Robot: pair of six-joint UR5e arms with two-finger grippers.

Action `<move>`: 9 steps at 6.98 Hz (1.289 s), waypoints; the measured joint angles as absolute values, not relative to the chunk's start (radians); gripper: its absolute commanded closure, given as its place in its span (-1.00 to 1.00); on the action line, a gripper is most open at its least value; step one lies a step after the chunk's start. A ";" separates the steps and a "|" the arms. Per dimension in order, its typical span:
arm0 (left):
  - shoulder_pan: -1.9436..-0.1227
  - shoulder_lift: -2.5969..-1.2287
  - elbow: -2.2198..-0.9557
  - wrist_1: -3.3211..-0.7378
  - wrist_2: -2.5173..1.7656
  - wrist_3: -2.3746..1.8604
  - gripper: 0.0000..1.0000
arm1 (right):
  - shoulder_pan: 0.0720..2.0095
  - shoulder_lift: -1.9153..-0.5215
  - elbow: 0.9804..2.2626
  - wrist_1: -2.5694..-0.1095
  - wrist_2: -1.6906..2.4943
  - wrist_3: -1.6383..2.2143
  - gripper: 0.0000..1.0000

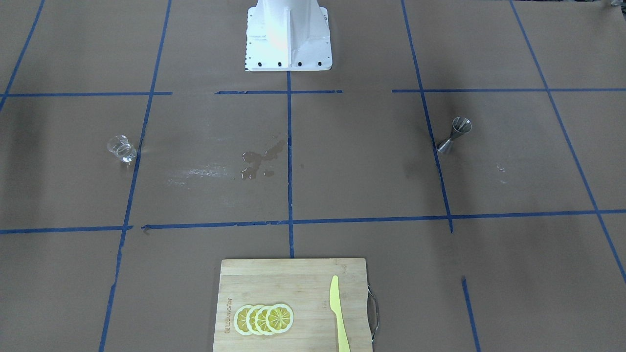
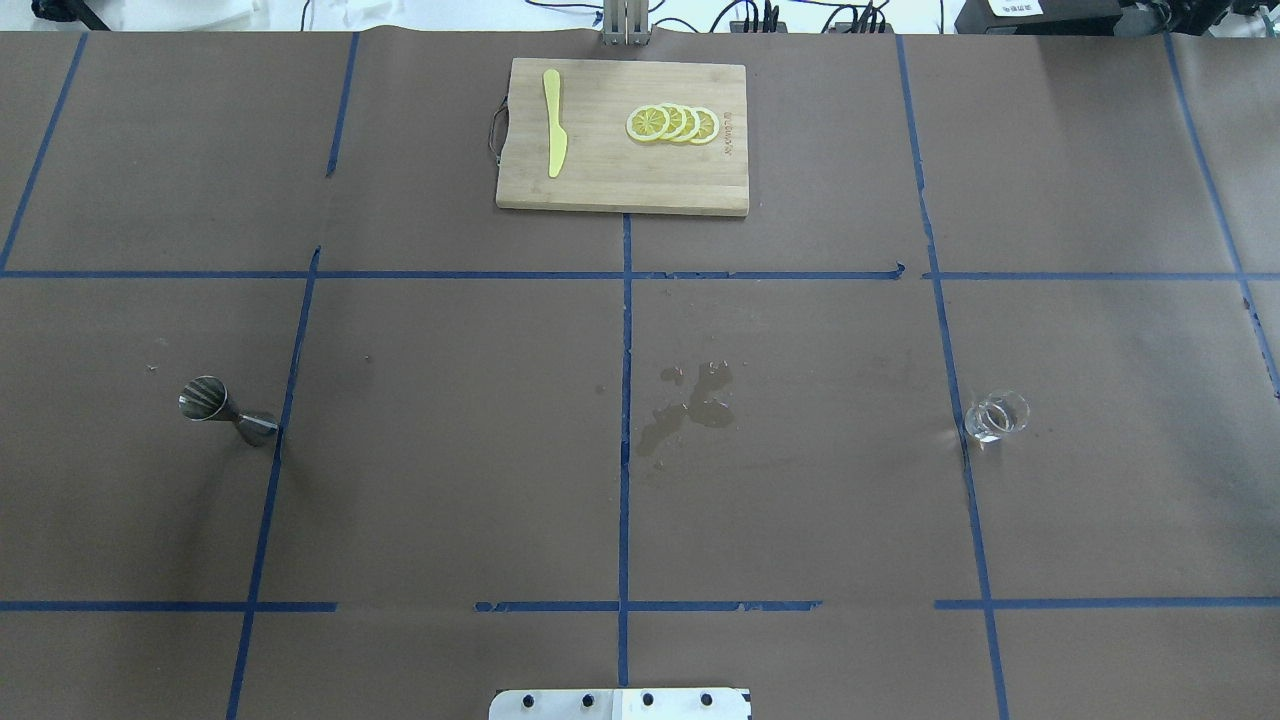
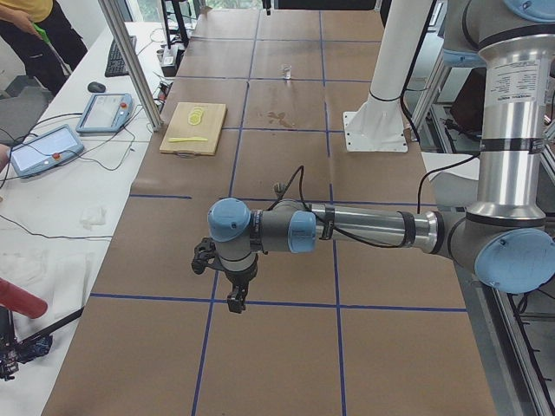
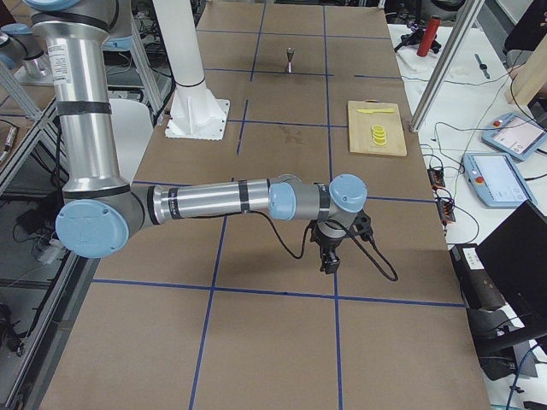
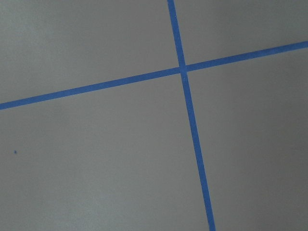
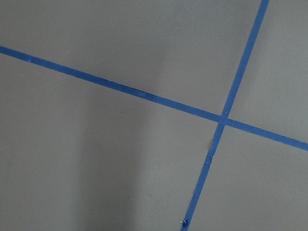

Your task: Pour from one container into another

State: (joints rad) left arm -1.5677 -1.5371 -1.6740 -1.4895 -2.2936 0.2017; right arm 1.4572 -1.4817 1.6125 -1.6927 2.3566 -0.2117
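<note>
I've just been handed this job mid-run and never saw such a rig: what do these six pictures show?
A robot with two arms at a paper-covered table marked with blue tape. Two pictures look down, one from behind the robot, one facing it; two look along the table from its ends; two are wrist cameras, showing only tape and paper. The left arm and right arm hang over the table's ends; whether their jaws are open I cannot tell. Nothing seems held: the glass cup and steel jigger stand far apart on the table, a wet patch between them. A cutting board carries lemon slices and a yellow knife.
</note>
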 measured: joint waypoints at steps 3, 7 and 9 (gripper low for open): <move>-1.567 -1.541 -1.688 -1.496 -2.294 0.202 -1.00 | 1.457 -1.484 1.610 -1.692 2.361 -0.212 -1.00; -1.561 -1.548 -1.693 -1.555 -2.297 0.197 -1.00 | 1.457 -1.481 1.619 -1.688 2.361 -0.215 -1.00; -1.548 -1.553 -1.694 -1.599 -2.314 0.200 -1.00 | 1.457 -1.479 1.630 -1.686 2.375 -0.216 -1.00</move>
